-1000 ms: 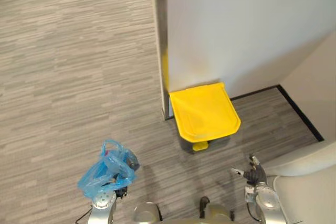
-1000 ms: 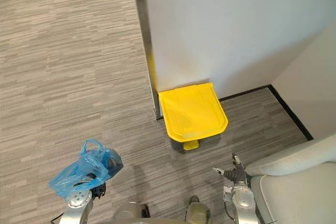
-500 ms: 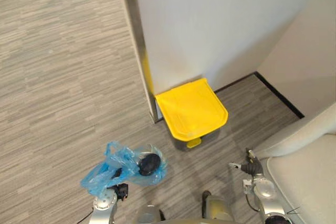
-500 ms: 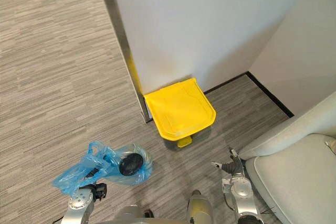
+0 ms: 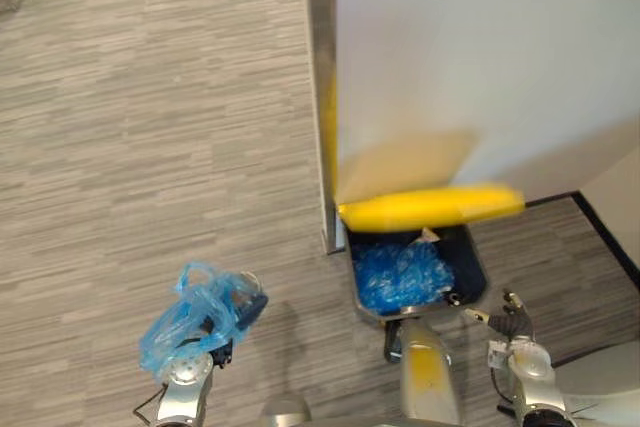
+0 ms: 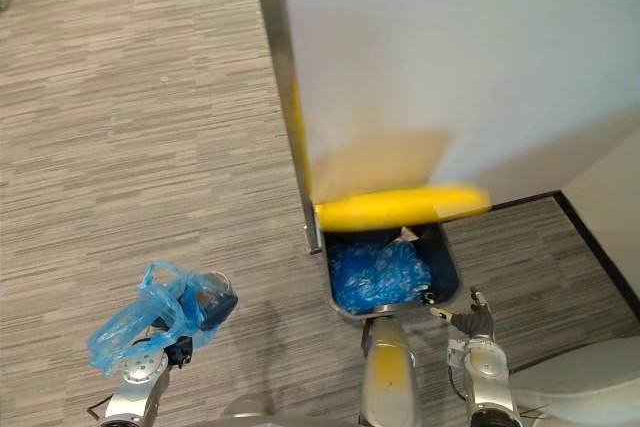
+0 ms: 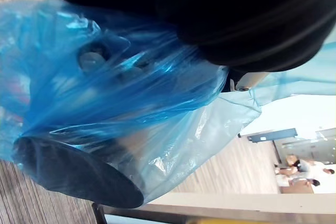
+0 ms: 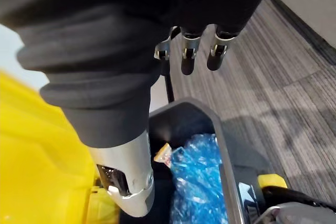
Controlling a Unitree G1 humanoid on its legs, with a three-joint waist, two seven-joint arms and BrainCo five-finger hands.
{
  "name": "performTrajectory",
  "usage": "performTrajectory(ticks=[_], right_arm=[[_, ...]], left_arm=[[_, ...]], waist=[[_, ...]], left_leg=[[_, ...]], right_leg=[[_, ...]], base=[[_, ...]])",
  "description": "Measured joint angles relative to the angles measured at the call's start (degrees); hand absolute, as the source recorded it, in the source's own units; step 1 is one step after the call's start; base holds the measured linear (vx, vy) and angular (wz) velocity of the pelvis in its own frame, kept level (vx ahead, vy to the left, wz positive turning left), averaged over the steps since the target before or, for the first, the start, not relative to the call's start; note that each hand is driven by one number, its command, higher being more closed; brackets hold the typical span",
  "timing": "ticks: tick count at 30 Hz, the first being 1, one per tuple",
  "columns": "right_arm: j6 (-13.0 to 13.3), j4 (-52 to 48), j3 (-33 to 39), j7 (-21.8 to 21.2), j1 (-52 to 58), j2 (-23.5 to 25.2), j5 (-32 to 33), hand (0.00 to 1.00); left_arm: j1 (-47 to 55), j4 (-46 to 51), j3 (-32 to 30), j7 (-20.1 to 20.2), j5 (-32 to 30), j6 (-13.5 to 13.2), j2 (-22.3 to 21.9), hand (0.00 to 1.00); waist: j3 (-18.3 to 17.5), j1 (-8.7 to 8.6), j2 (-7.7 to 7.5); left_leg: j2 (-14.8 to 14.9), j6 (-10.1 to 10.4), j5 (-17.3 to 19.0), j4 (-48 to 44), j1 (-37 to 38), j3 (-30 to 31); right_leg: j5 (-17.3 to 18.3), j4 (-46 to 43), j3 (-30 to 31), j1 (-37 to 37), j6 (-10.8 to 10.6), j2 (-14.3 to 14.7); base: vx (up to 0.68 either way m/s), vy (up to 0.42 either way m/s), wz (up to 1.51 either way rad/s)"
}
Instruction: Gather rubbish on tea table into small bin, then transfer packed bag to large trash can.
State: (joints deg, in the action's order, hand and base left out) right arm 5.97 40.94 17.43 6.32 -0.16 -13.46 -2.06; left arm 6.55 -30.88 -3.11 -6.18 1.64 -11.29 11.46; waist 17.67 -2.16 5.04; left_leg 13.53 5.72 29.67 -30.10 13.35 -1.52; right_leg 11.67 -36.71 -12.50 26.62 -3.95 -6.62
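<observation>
Here, blue bag (image 5: pixel 196 313) drapes over clutching left hand (image 7: pixel 226 19)

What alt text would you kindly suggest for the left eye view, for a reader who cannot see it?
A dark trash can stands open against a white wall, its yellow lid raised over crumpled blue plastic inside. At lower left the left hand holds a blue plastic rubbish bag; the right hand hangs open beside the can.

Blue bag (image 7: pixel 131 98) bunched against left hand (image 7: pixel 220 14); dark-ended cylinder (image 7: pixel 73 174) inside.
</observation>
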Motion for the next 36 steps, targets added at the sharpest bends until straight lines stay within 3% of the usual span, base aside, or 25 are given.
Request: performTrajectory(ticks=[1, 4, 8, 11, 14, 16, 18, 20, 22, 26, 28, 36], right_arm=[[0.19, -1.08, 0.37, -0.03, -0.02, 0.65, 0.87, 0.0], [0.36, -1.88, 1.1, -0.32, 0.12, 2.67, 2.17, 0.0], [0.39, -1.88, -4.43, -0.47, -0.66, 4.94, 2.18, 0.0], [0.46, -1.89, -14.48, -2.29, -2.77, 6.47, 2.12, 0.0], [0.81, -1.85, -22.59, -2.82, -11.53, 8.37, 1.88, 0.0], [1.53, -1.79, -24.48, -2.55, -18.78, 8.61, 1.86, 0.0], [2.17, -1.25, -24.65, -1.71, -25.76, 8.41, 1.91, 0.0], [2.72, 1.09, -24.62, -0.42, -33.9, 6.64, 2.01, 0.0], [2.61, 5.14, -24.62, 0.62, -40.12, 3.23, 1.96, 0.0], [2.32, 7.83, -24.69, 1.36, -47.27, -1.16, 1.96, 0.0], [2.04, 7.9, -25.32, 1.48, -52.04, -5.33, 1.95, 0.0], [1.76, 7.89, -28.75, 2.46, -56.15, -9.72, 2.07, 0.0]], left_arm=[[-0.24, -0.39, 0.3, 0.11, 0.0, 0.11, -0.29, 1.0], [-1.17, -0.31, 0.21, 1.08, -0.02, 0.09, -1.17, 1.0], [-1.17, -0.24, 0.49, 1.29, -0.02, 0.07, -2.38, 1.0], [-1.49, -0.11, 1.35, 1.42, -0.04, -0.51, -2.4, 1.0], [-3.72, -0.11, 2.24, 1.61, -0.03, -0.59, -2.39, 1.0], [-6.14, -0.11, 3.82, 1.38, -0.02, -0.6, -2.74, 1.0], [-7.81, 0.28, 3.94, 0.67, 0.06, -1.13, -3.23, 1.0], [-8.73, 1.82, 4.04, -0.07, 0.25, -1.69, -3.1, 1.0], [-10.59, 2.38, 4.19, -0.59, 1.4, -2.01, -2.59, 1.0], [-11.43, 6.96, 6.04, -1.66, 3.65, -2.36, -1.61, 1.0], [-14.52, 10.83, 10.94, -1.61, 4.57, -2.99, -1.85, 1.0], [-23.29, 16.87, 23.12, 0.04, 6.78, -4.8, -3.16, 1.0]], waist=[[-0.33, -0.18, -0.63], [-0.62, -0.96, -1.14], [-0.73, -1.28, -1.34], [-1.0, 0.03, -1.84], [-0.95, 0.89, -1.76], [-0.5, 2.78, -1.57], [0.54, 3.27, -1.3], [1.74, 3.32, -1.08], [3.59, 4.99, -1.6], [4.29, 6.23, -1.15], [6.23, 5.94, -0.26], [7.06, 3.79, -0.15]], left_leg=[[0.38, 0.7, -2.71, 0.39, -0.97, -0.08], [1.21, 1.76, -6.35, 3.61, -0.98, -0.11], [1.55, 2.0, -6.47, 5.61, -1.44, -0.15], [1.37, 2.01, -6.46, 5.88, -4.56, -0.23], [1.4, 2.19, -6.36, 5.86, -10.97, -0.07], [1.53, 2.94, -5.93, 5.76, -13.91, 0.42], [1.92, 3.99, -5.33, 5.52, -15.88, 2.03], [2.37, 5.73, -3.51, 5.71, -18.36, 3.16], [2.01, 5.68, -3.41, 4.95, -20.25, 3.76], [2.29, 6.03, -3.6, 5.19, -22.98, 5.87], [2.68, 7.61, -4.47, 5.31, -23.32, 6.19], [2.55, 7.52, -4.37, 3.88, -24.24, 6.08]], right_leg=[[0.03, 1.0, -0.07, 0.45, 0.1, 0.77], [-0.09, 3.02, -0.5, 0.64, 0.28, 2.07], [-1.27, 4.66, -1.31, 0.65, 1.31, 1.9], [-3.68, 7.43, -1.93, 1.56, 1.1, 1.43], [-7.14, 12.05, -3.99, 3.94, 0.45, 0.18], [-8.87, 13.44, -5.16, 5.26, 0.54, -0.48], [-9.92, 14.51, -6.82, 5.27, 0.19, -1.11], [-11.1, 15.19, -7.36, 6.44, 0.13, -1.4], [-13.06, 17.44, -6.66, 6.81, -0.18, -1.07], [-13.99, 18.97, -6.53, 8.95, 0.75, 0.54], [-13.75, 18.65, -6.67, 9.4, 1.26, 0.64], [-13.66, 18.34, -6.74, 9.41, 1.83, 0.48]], base=[[0.45, -0.284, -0.26], [0.27, -0.187, -0.1], [0.06, -0.051, 0.13], [-0.09, -0.023, 0.28], [-0.2, -0.037, 0.42], [-0.22, -0.067, 0.42], [-0.19, -0.074, 0.51], [-0.23, -0.075, 0.45], [-0.17, -0.05, 0.16], [-0.04, -0.065, -0.01], [0.05, -0.049, -0.05], [0.03, 0.011, 0.02]])
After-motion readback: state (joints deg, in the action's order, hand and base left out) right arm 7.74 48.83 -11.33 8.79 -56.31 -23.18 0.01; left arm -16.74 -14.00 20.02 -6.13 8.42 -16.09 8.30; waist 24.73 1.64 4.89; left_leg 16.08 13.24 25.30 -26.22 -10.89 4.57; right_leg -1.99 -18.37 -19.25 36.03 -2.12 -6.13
